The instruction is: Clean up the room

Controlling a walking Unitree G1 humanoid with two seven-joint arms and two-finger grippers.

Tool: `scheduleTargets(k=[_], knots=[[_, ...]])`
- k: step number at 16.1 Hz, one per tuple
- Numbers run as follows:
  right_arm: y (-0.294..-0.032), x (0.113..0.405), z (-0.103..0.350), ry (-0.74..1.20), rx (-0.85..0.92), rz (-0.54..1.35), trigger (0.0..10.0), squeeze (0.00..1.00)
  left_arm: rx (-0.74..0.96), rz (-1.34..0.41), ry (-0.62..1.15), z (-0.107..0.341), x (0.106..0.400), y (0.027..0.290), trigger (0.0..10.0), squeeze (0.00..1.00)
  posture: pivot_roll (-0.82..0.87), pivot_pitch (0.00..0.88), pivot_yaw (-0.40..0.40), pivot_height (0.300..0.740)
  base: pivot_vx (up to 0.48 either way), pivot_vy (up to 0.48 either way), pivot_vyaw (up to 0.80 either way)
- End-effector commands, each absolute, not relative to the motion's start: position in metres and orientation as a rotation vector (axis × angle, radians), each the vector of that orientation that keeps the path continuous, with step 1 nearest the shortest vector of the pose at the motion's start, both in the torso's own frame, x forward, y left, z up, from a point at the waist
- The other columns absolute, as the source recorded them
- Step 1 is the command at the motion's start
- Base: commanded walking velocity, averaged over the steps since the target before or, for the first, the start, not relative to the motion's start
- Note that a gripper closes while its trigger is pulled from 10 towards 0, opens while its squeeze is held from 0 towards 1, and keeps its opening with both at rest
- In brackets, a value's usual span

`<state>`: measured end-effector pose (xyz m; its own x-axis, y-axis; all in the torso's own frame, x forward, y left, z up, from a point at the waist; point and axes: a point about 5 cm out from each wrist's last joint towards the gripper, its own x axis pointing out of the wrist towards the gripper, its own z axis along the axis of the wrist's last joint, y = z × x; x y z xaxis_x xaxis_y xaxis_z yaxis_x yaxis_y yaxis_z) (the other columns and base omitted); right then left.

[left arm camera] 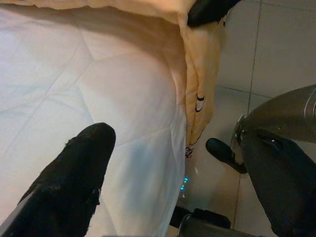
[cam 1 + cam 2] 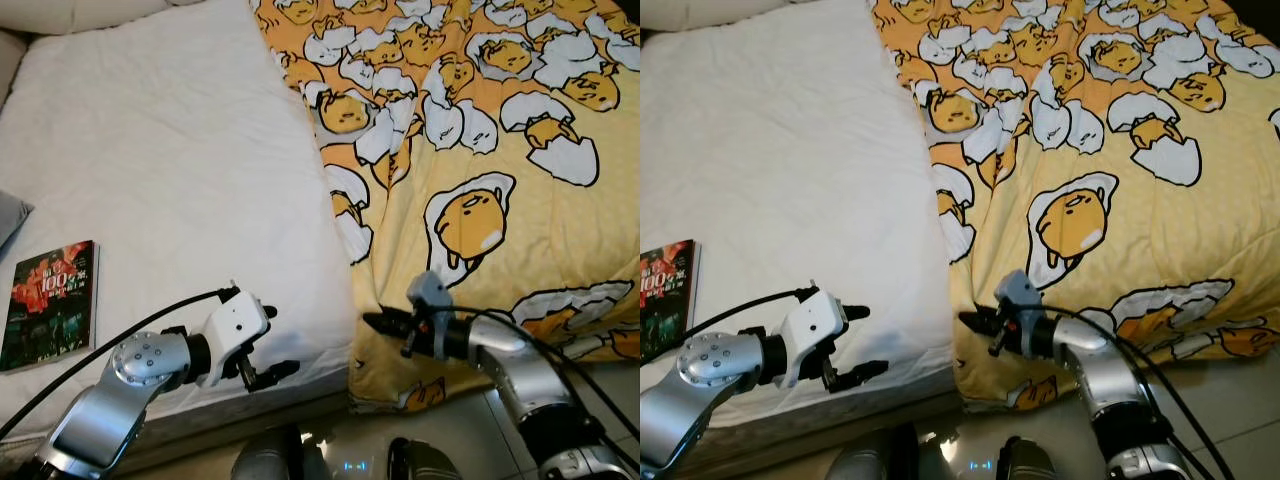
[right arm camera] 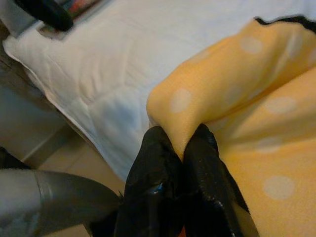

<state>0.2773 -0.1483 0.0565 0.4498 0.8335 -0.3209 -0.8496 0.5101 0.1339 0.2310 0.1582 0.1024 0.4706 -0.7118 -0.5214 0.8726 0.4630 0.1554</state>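
A yellow blanket [image 2: 480, 180] printed with egg cartoons lies rumpled over the bed's 3 o'clock half. Its 6 o'clock corner is pinched into a fold. A book [image 2: 50, 303] lies flat at 9 o'clock.

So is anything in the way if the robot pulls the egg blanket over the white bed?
The right end effector pinches the yellow blanket at its edge. On the white mattress, a book lies near the left side, and the open left end effector hovers over the near edge.

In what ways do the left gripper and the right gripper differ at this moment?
The right gripper is shut on a fold of the yellow blanket; the left gripper is open and holds nothing. The right is at the blanket's edge, the left over the white mattress. Both hover near the bed's foot.
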Motion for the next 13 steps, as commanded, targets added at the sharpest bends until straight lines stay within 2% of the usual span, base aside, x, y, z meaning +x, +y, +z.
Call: scheduleTargets(k=[1,3,5,7,9,10,11,12,13], knots=[[-0.139,0.269,0.060,0.354,-0.016,1.114,0.0,0.00,0.450,-1.003,0.429,0.099,0.232,0.161,10.0,0.00,0.10,0.128,0.128,0.740,0.000,0.000,0.00],[-0.138,0.253,0.047,0.440,-0.070,1.179,0.0,0.00,0.451,-1.006,0.425,0.099,0.233,0.160,10.0,0.00,0.10,0.127,0.128,0.740,0.000,0.000,0.00],[-0.131,0.232,0.046,0.497,-0.040,1.263,0.0,0.00,0.455,-1.007,0.422,0.099,0.233,0.162,10.0,0.00,0.10,0.124,0.123,0.740,0.000,0.000,0.00],[-0.126,0.224,0.048,0.512,-0.007,1.310,0.0,0.00,0.458,-1.004,0.422,0.099,0.233,0.163,10.0,0.00,0.10,0.123,0.121,0.740,0.000,0.000,0.00],[-0.123,0.223,0.044,0.513,-0.045,1.293,0.0,0.00,0.461,-1.002,0.422,0.098,0.233,0.164,10.0,0.00,0.10,0.122,0.121,0.740,0.000,0.000,0.00],[-0.123,0.225,0.043,0.506,-0.080,1.253,8.2,0.00,0.463,-1.003,0.419,0.098,0.234,0.163,10.0,0.00,0.10,0.122,0.122,0.740,0.000,0.000,0.00],[-0.123,0.225,0.043,0.510,-0.083,1.247,10.0,0.00,0.463,-1.003,0.419,0.097,0.234,0.163,10.0,0.00,0.10,0.121,0.121,0.740,0.000,0.000,0.00],[-0.124,0.223,0.042,0.547,-0.076,1.253,10.0,1.00,0.463,-1.005,0.417,0.097,0.234,0.162,10.0,0.00,0.10,0.118,0.122,0.740,0.000,0.000,0.00],[-0.127,0.219,0.039,0.581,-0.097,1.264,10.0,1.00,0.462,-1.006,0.416,0.096,0.234,0.161,10.0,0.00,0.10,0.113,0.122,0.740,0.000,0.000,0.00]])
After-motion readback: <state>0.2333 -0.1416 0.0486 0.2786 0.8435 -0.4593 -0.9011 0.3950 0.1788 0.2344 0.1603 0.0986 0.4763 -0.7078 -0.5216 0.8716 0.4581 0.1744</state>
